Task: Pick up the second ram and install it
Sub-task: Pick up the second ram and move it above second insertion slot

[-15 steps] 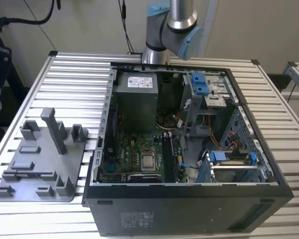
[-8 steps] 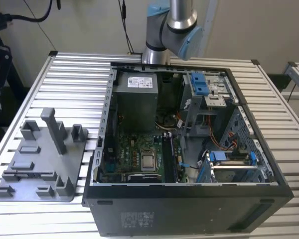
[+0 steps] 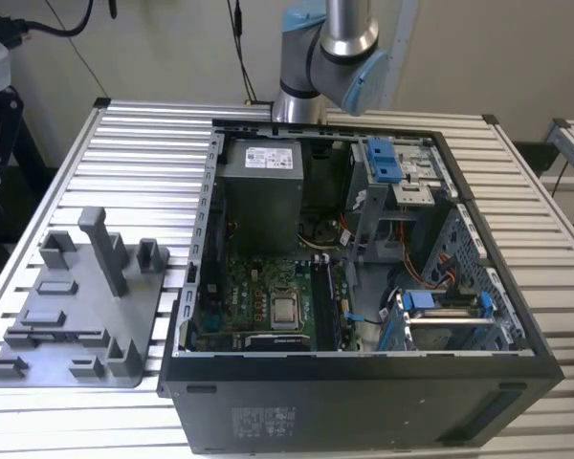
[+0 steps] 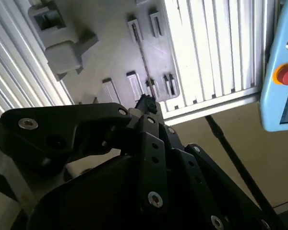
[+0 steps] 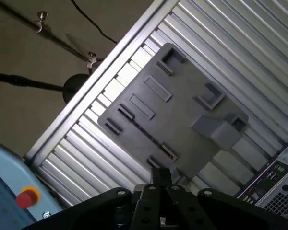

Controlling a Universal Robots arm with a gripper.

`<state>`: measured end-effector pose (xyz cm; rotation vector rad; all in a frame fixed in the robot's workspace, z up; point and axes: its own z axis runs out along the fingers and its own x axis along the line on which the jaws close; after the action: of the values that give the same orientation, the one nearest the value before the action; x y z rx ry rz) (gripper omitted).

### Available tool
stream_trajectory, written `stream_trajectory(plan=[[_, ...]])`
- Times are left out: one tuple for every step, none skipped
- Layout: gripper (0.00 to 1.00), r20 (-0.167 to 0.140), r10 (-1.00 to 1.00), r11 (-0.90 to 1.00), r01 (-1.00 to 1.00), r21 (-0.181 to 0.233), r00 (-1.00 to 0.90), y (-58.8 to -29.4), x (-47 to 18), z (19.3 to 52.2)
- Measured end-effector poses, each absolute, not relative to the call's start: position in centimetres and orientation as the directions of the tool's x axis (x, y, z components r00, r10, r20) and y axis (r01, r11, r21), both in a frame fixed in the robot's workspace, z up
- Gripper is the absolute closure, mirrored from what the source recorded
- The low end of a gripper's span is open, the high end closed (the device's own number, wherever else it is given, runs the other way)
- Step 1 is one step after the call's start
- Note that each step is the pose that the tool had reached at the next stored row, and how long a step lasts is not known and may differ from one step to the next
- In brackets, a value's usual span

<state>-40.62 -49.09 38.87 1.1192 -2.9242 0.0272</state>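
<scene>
The second ram point(image 5: 149, 138) stands on edge in the slots of the grey fixture tray point(image 5: 182, 110) and looks like a thin dark line. In the second wrist view the ram point(image 4: 144, 62) runs across the tray point(image 4: 110, 52) just beyond the fingertips. In the exterior view the ram point(image 3: 65, 334) lies low along the near side of the tray point(image 3: 86, 306), at that view's left. My gripper point(image 5: 161, 175) hangs well above the tray, shut, with nothing between its fingers; the second wrist view also shows the gripper point(image 4: 145, 103) over the tray's edge.
An open computer case point(image 3: 364, 268) with its motherboard point(image 3: 268, 306) sits on the slatted aluminium table point(image 3: 143, 163), right of the tray. Upright posts point(image 3: 105, 249) rise from the tray. A blue pendant with a red button point(image 5: 28, 197) hangs beyond the table edge.
</scene>
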Motion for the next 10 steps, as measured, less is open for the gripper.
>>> stream_trajectory(plan=[[0.89, 0.016, -0.681, 0.732, -0.681, -0.013, -0.732, -49.08, -40.62, 38.87], [0.89, 0.017, -0.694, 0.72, -0.694, -0.013, -0.72, -49.08, -40.62, 38.87], [0.89, 0.017, -0.707, 0.707, -0.707, -0.014, -0.707, -49.08, -40.62, 38.87], [0.89, 0.018, -0.719, 0.694, -0.719, -0.014, -0.695, -49.08, -40.62, 38.87], [0.89, 0.018, -0.732, 0.681, -0.732, -0.015, -0.681, -49.07, -40.62, 38.87], [0.89, 0.019, -0.744, 0.668, -0.744, -0.015, -0.668, -49.07, -40.62, 38.87], [0.89, 0.02, -0.757, 0.653, -0.757, -0.016, -0.654, -49.07, -40.63, 38.87], [0.89, 0.02, -0.768, 0.64, -0.769, -0.016, -0.64, -49.07, -40.63, 38.87], [0.89, 0.021, -0.779, 0.626, -0.78, -0.017, -0.626, -49.07, -40.63, 38.87], [0.89, 0.021, -0.79, 0.612, -0.791, -0.017, -0.612, -49.07, -40.63, 38.87]])
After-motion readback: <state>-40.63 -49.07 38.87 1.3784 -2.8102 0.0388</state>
